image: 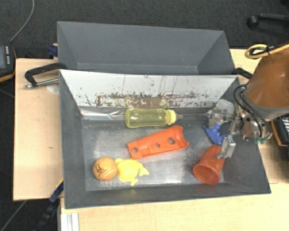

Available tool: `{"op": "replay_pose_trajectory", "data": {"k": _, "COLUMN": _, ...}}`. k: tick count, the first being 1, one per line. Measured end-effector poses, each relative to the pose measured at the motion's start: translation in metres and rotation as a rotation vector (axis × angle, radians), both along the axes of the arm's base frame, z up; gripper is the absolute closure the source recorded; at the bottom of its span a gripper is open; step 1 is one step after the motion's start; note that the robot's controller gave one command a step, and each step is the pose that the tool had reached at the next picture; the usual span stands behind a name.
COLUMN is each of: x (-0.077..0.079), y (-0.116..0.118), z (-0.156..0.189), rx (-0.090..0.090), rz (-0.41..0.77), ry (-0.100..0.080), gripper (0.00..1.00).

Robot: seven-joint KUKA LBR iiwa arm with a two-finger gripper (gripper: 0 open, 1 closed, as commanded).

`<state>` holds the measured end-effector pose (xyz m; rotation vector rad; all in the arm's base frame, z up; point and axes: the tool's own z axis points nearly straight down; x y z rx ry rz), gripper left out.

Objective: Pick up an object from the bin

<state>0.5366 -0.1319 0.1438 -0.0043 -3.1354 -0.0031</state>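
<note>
Right of the orange block (158, 144), claw (226, 148) between blue scrap (213, 134) and red cup (208, 169)

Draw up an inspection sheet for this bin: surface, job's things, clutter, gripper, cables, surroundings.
Surface: grey bin floor, brownish specks along the back wall.
Job's things: red cup on its side, front right; blue thing just behind it.
Clutter: yellow bottle, orange block with holes, orange ball, yellow toy.
Gripper: gripper above the cup's narrow end.
Cables: grey cable on the floor, top left.
Surroundings: dark carpet, chair base top right.
</note>
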Motion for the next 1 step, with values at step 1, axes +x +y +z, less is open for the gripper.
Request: {"op": "replay_pose_trajectory", "data": {"k": 1, "x": 0.0017, "y": 0.0006, "z": 0.0049, "rx": -0.002, "rz": 0.002, "ry": -0.008, "gripper": 0.00}}
